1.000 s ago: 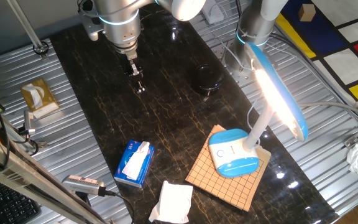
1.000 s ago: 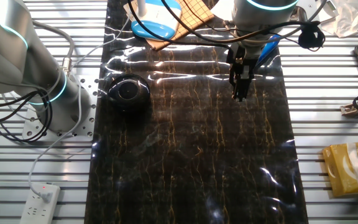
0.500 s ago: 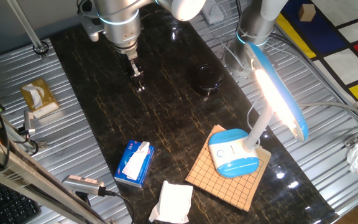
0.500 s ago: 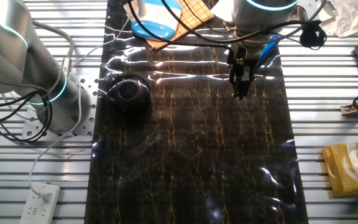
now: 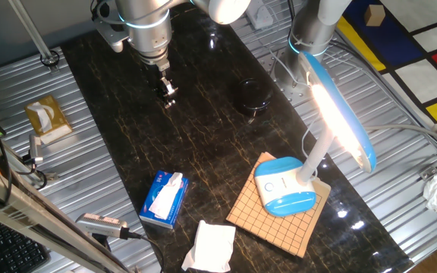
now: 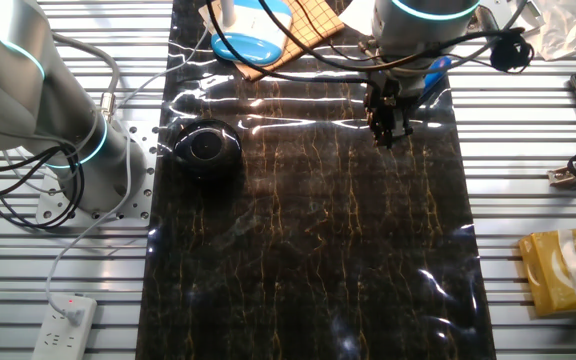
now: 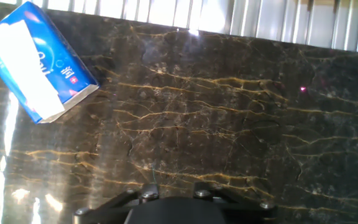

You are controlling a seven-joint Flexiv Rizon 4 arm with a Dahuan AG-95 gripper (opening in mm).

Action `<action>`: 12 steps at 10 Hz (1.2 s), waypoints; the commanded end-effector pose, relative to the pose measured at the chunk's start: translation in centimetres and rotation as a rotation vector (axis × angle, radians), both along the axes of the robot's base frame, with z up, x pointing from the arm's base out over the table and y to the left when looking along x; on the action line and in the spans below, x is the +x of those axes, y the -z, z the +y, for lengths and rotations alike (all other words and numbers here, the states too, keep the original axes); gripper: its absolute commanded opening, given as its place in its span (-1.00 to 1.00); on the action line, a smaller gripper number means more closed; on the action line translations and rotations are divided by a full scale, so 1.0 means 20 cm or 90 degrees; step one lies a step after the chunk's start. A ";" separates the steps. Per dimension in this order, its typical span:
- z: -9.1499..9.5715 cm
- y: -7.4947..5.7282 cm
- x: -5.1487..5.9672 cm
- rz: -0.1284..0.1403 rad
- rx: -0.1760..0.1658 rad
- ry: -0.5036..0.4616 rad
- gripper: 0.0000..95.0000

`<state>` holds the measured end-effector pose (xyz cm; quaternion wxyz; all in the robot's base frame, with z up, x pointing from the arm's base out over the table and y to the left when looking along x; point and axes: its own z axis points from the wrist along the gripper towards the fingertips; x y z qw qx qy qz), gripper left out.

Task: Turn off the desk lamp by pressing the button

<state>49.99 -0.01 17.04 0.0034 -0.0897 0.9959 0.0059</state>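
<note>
Desk lamp (image 5: 309, 163): stands near one corner of the dark marble mat (image 5: 203, 152), its oval blue-and-white base resting on a wooden grid board (image 5: 268, 216); the white neck rises from the base, and the long head above it is lit.
Button (image 5: 285, 182): a small round white spot on top of the lamp base, facing up, nothing touching it.
Gripper (image 5: 168, 94): hangs over the far part of the mat, well apart from the lamp; in the other fixed view it shows as a dark tip (image 6: 389, 128) well above the marble.
Fingers: they are partly apart; the fixed views show the tip too small, but the hand view shows two separate fingertips at the bottom edge.
Round black object (image 5: 252, 96): sits on the mat between the gripper and the lamp head.
Blue tissue pack (image 5: 163, 199): lies on the mat near the board; it appears at the upper left of the hand view (image 7: 35, 62).
White cloth (image 5: 211, 248): lies at the mat's near edge, beside the board.
Yellow box (image 5: 46, 115): rests on the ribbed metal table (image 5: 74, 182), off the mat.
</note>
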 end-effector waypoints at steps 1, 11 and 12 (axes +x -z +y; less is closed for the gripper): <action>0.00 0.00 0.00 0.003 0.009 -0.002 -1.00; 0.08 0.02 0.03 0.133 0.172 -0.004 -1.00; 0.12 0.03 0.06 0.149 0.173 0.007 -1.00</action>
